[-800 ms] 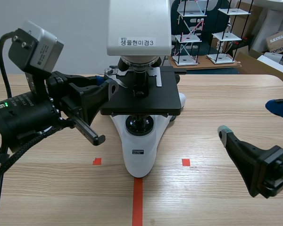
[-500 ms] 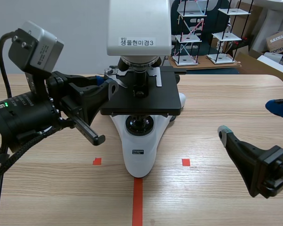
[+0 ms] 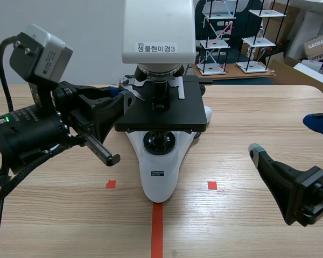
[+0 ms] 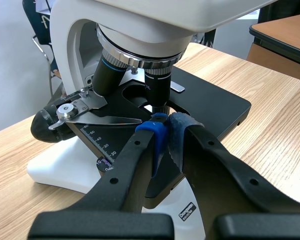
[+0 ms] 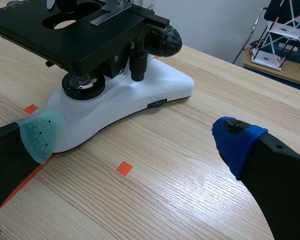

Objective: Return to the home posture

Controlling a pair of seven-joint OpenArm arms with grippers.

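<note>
One blue and one grey pad of the left gripper (image 4: 165, 132) were pressed together on nothing, at the left edge of the black stage (image 4: 210, 105). That stage belonged to the white microscope (image 3: 159, 177), which stood mid-table. Near right, the right gripper (image 3: 284, 135) hung with fingers spread wide, well apart from it.

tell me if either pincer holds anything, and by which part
Nothing is held: the left pincer is shut empty at the microscope stage, and the right pincer is open and empty.
</note>
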